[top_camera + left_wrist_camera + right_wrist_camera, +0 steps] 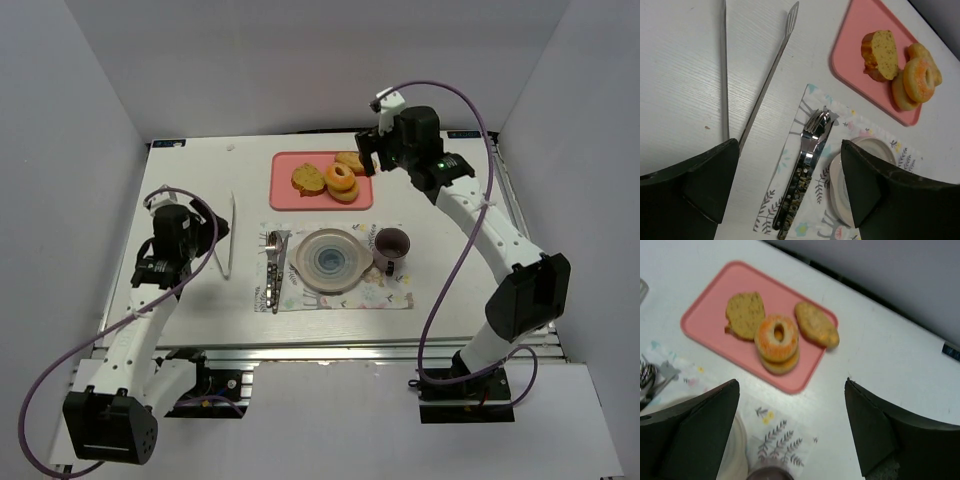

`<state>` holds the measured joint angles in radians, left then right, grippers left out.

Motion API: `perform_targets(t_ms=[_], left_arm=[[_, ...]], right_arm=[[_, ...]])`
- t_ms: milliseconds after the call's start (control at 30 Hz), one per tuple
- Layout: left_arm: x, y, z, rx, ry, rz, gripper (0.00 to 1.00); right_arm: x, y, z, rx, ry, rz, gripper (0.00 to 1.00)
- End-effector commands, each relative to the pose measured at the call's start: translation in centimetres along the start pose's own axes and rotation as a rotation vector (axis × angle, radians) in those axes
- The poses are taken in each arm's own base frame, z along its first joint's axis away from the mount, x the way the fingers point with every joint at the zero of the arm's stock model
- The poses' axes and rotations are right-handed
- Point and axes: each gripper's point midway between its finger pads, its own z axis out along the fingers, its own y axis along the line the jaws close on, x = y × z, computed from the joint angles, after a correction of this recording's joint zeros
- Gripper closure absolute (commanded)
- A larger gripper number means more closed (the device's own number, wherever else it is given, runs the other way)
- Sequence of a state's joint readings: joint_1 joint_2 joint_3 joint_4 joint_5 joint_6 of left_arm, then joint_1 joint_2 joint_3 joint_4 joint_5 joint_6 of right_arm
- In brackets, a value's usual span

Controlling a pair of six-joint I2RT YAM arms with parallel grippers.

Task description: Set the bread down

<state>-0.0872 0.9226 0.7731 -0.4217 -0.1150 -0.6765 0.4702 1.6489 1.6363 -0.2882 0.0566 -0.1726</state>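
Observation:
The bread (308, 178), a flat golden toasted slice, lies at the left of a pink tray (285, 198) at the back of the table. It also shows in the left wrist view as bread (882, 54) and in the right wrist view as bread (745, 315). My right gripper (368, 154) hovers open just right of the tray, above its right end, nothing between its jaws (792, 435). Far to the left, my left gripper (205, 236) stands open and holds nothing (790, 200), over the table beside the cutlery.
On the tray a ring doughnut (341, 180) sits on another piece, with an oval bun (350, 160) behind. A patterned placemat (390, 296) carries a plate (303, 258), a mug (392, 246) and a fork and knife (275, 268). Metal tongs (232, 235) lie at left.

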Motion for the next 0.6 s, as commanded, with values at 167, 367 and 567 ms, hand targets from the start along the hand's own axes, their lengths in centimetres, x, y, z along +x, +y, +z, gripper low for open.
perform_targets(t_ms=[167,367,567], left_arm=[[1.7,2.7,1.9,-0.146,0.114,0.12,1.0],[2.8,5.7,3.5,-0.304,0.183,0.191,0.6],[4.1,7.9,5.5,-0.411,0.297,0.326,0.02]], right_arm=[[4.6,0.6,-5.4,-0.352,0.07,-0.06,0.74],[4.8,1.0,-7.4,-0.495,0.016,-0.019,0.42],[6.1,0.3,-8.3,-0.496,0.016,0.056,0.11]])
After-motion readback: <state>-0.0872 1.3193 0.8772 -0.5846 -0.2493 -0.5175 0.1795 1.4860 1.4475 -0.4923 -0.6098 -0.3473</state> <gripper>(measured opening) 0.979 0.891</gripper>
